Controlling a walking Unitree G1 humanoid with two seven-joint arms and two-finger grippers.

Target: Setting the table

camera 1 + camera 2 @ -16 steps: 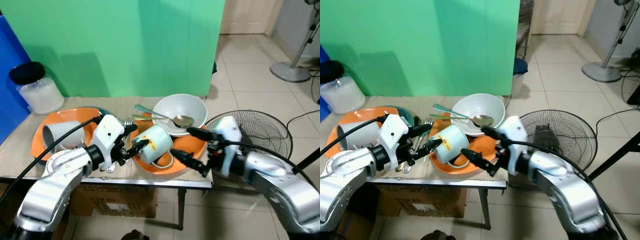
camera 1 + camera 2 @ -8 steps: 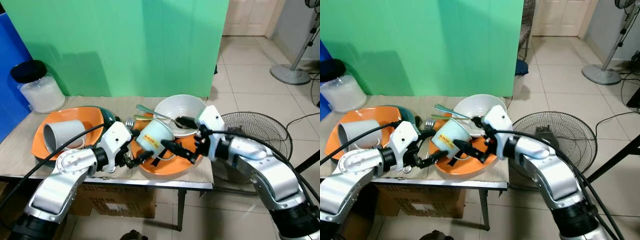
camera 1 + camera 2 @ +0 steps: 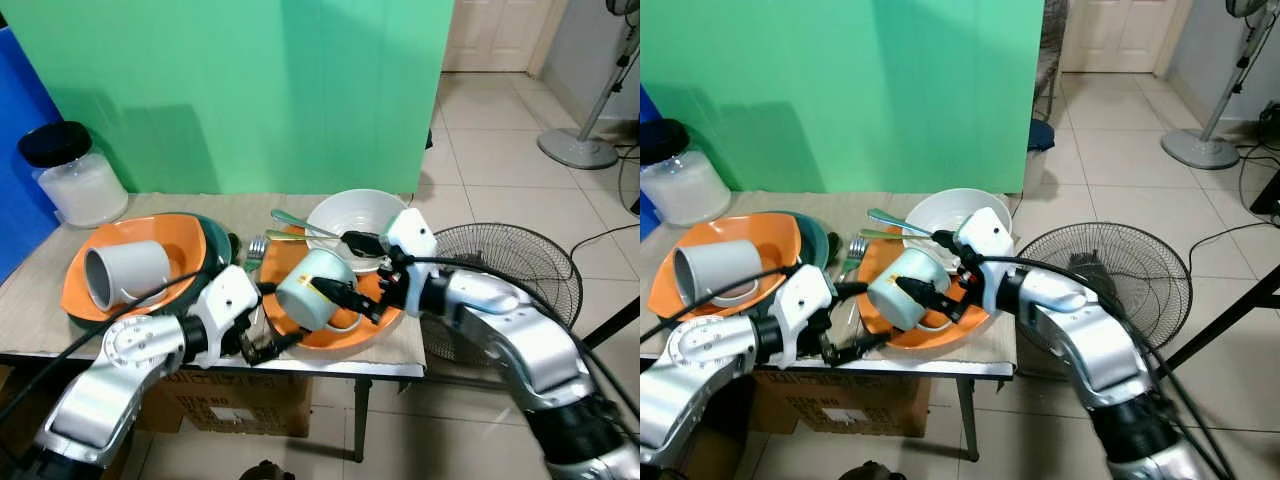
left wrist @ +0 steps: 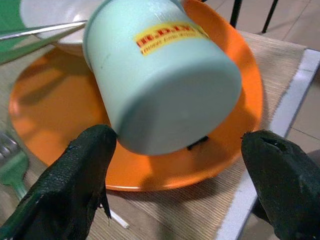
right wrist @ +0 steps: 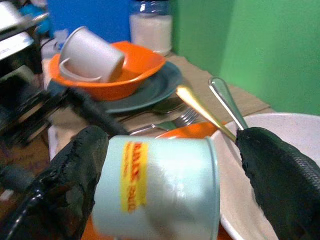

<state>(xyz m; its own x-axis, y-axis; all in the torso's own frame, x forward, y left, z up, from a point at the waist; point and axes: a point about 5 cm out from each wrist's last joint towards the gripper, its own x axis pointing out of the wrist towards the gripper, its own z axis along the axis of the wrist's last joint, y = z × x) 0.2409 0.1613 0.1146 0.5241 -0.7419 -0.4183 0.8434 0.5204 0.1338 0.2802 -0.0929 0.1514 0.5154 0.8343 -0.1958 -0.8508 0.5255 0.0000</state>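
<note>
1. Green backdrop point(image 3: 250, 90) stands behind a counter point(image 3: 40, 300) covered with a woven mat; tiled floor point(image 3: 500, 150) stretches to the right.
2. Right end effector point(image 3: 352, 301) has its fingers spread either side of a pale mint mug point(image 3: 312, 290), which lies tipped on its side between them; whether they press on it cannot be told.
3. In the right wrist view the mug point(image 5: 160, 187) shows a yellow label with red lettering, with one black finger point(image 5: 65, 185) on each side.
4. Left end effector point(image 3: 268, 318) sits low at the counter's front edge, fingers wide apart, just beside the mug's base and not gripping it.
5. In the left wrist view the mug's flat bottom point(image 4: 170, 100) faces the camera between the two spread fingers point(image 4: 75, 185).
6. Mug rests over an orange plate point(image 3: 380, 300) near the counter's right front.
7. White bowl point(image 3: 375, 215) sits at the far edge of that plate, with a spoon point(image 3: 310, 227) and another utensil laid across its rim.
8. Fork point(image 3: 255, 245) lies on the mat between the plates.
9. Orange bowl point(image 3: 190, 245) at the left holds a grey cup point(image 3: 125, 275) on its side, stacked on a dark teal plate point(image 3: 218, 240).
10. Jar point(image 3: 72, 175) with a black lid stands at the far left.
11. Floor fan point(image 3: 520, 265) lies beside the counter on the right.
</note>
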